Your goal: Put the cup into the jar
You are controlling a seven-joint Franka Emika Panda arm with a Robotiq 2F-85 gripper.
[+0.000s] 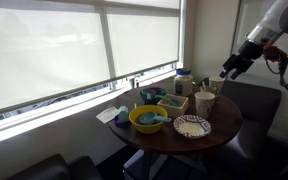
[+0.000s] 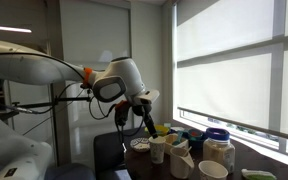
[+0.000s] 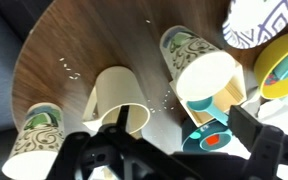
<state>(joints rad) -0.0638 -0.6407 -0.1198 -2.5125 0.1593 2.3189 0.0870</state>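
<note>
Hovering over the right side of the round surface (image 1: 230,118), my end effector (image 1: 228,66) is spread wide and holds nothing; in the wrist view its dark fingers (image 3: 84,150) stand well apart along the lower edge. The cup (image 1: 205,102) stands upright on the surface below me, mouth up, and the wrist view shows it (image 3: 119,95) between two patterned cups (image 3: 39,135). The jar (image 1: 184,80), blue on top, stands further back near the window, apart from the cup; both show in an exterior view, cup (image 2: 158,150) and jar (image 2: 219,150). A box (image 1: 172,103) sits left of the cup, with a yellow bowl (image 1: 148,119) and a plate (image 1: 192,126) nearer
</note>
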